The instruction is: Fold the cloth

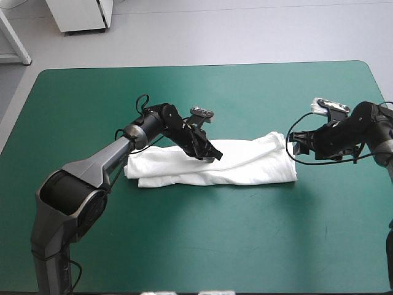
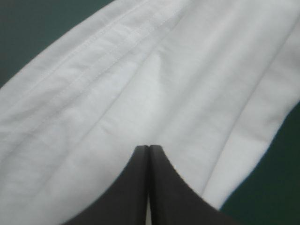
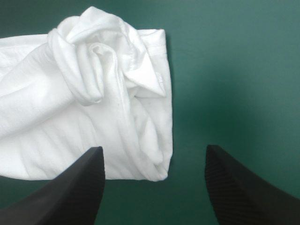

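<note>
Because the T-shirt point(image 1: 245, 166) lay as a long folded band on the desk point(image 1: 184, 246), we had the left gripper point(image 1: 215, 155) pinched together over its middle, seemingly to pin it, while the right gripper point(image 1: 293, 146) stood wide just beside its bunched right end, probably ready to grasp.

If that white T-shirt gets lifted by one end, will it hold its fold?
Likely floppy: the T-shirt lies in soft, loose layers with creases. Its bunched end ahead of the open right gripper would probably unravel if lifted.
</note>
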Controlling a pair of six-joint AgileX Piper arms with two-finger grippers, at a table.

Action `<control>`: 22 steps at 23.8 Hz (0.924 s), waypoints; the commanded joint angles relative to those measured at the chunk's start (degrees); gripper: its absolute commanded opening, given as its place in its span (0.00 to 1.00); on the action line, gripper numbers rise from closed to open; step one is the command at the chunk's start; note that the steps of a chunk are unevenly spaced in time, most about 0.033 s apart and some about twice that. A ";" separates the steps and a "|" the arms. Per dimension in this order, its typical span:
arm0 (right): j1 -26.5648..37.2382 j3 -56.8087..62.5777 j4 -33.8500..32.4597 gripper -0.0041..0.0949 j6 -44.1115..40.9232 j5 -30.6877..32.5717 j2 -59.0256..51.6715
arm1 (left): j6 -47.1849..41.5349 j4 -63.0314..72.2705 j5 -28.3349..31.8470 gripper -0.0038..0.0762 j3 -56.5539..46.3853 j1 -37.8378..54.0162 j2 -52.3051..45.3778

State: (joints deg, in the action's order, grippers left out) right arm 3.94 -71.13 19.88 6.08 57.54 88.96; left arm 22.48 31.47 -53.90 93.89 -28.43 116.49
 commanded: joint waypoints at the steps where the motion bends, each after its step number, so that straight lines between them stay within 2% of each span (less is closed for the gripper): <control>1: 0.49 -2.27 4.38 0.64 3.93 -1.28 0.65 | -0.02 3.15 -0.06 0.04 1.99 -0.23 -1.35; 9: 0.49 -2.27 4.92 0.64 5.81 -2.00 4.16 | -0.27 3.52 -0.59 0.04 1.99 -0.23 2.06; 22: 0.49 -2.27 10.70 0.64 9.60 -1.85 14.46 | -0.40 3.35 -0.87 0.04 1.99 -0.41 2.53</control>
State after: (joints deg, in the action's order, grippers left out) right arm 4.06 -72.21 27.68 14.21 55.89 103.88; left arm 22.31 33.97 -54.51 95.01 -28.34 120.62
